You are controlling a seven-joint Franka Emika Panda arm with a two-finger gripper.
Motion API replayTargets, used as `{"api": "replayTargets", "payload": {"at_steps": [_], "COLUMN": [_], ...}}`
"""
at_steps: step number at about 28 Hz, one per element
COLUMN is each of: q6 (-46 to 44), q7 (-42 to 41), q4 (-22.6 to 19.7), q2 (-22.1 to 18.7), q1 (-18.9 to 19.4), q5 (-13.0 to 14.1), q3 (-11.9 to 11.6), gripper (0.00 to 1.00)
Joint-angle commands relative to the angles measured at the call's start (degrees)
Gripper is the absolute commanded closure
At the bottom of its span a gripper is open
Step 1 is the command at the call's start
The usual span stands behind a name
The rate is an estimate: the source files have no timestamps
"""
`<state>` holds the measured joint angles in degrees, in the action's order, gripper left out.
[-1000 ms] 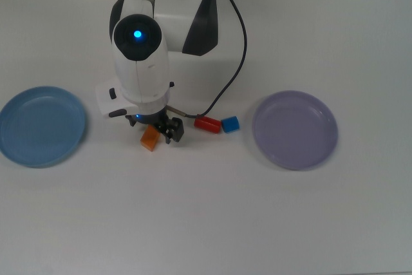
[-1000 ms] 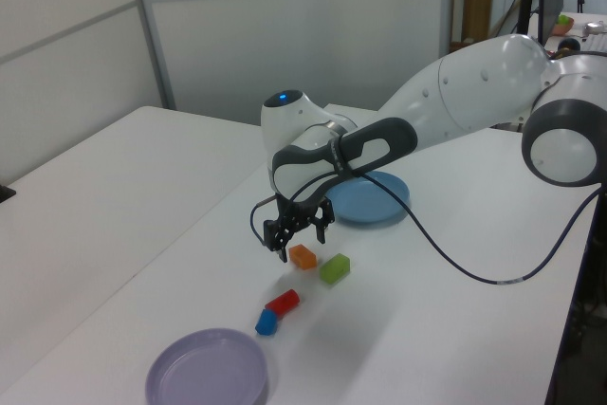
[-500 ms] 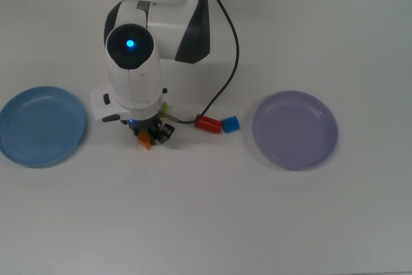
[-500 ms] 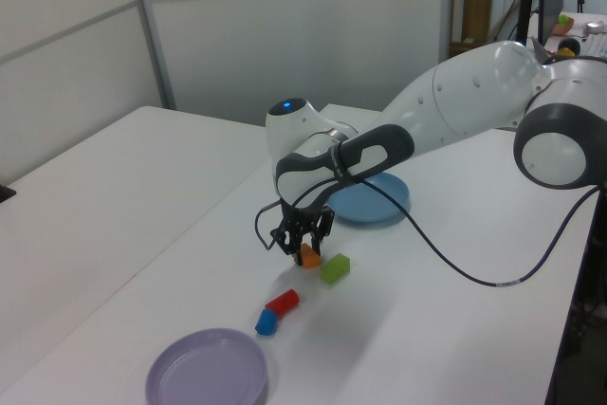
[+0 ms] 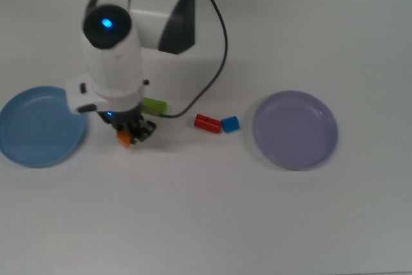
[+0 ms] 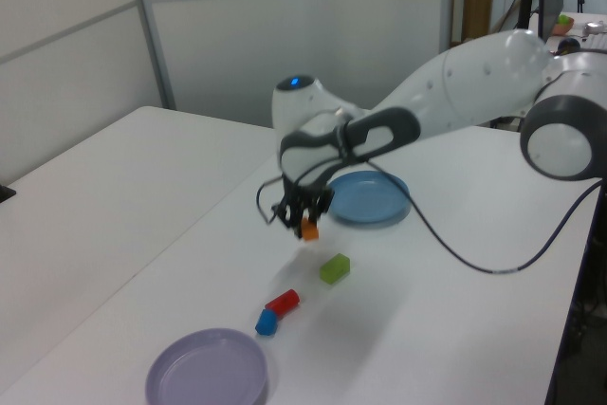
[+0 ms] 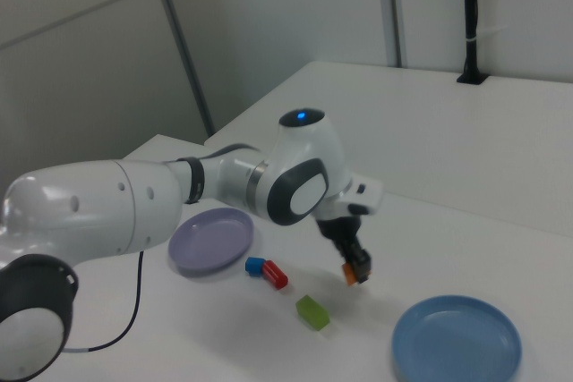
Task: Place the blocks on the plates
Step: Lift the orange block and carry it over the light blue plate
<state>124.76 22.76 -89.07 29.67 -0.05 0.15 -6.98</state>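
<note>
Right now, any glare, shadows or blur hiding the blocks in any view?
Top view: even light, no glare, the orange and green blocks partly hidden under the hand and cable. Left view: soft shadows on the table, blocks clear. Right view: green block sharp, nothing washed out.

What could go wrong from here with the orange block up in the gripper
The gripper holds the orange block above the table, short of the blue plate. Only the block's lower part shows below the fingers, so the hold may be shallow and it could slip out on the way. Released from this height, it could bounce or slide off the shallow plate. The cable hangs near the green block and might nudge it.
</note>
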Motion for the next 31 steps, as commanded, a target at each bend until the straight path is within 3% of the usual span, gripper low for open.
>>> {"api": "replayTargets", "payload": {"at_steps": [1, 14, 22, 25, 26, 30, 31], "q6": [-1.7, -2.7, -2.7, -2.7, -2.7, -2.9, -2.9], "q7": [-5.8, -15.4, -16.5, -16.5, -16.4, -16.4, -16.0], "q4": [-0.5, 0.7, 0.6, 0.7, 0.7, 0.8, 0.8], "q2": [-5.0, -3.5, -1.6, -1.2, -1.3, -1.5, -1.6], "q1": [-4.9, -14.9, -15.9, -15.9, -16.0, -15.9, -15.9], "q5": [0.0, -0.9, -0.9, -0.8, -0.8, -0.9, -0.9], "q3": [0.0, 0.0, 0.0, 0.0, 0.0, -0.1, 0.0], "gripper": [0.87, 0.82, 0.74, 0.58, 0.44, 0.32, 0.01]}}
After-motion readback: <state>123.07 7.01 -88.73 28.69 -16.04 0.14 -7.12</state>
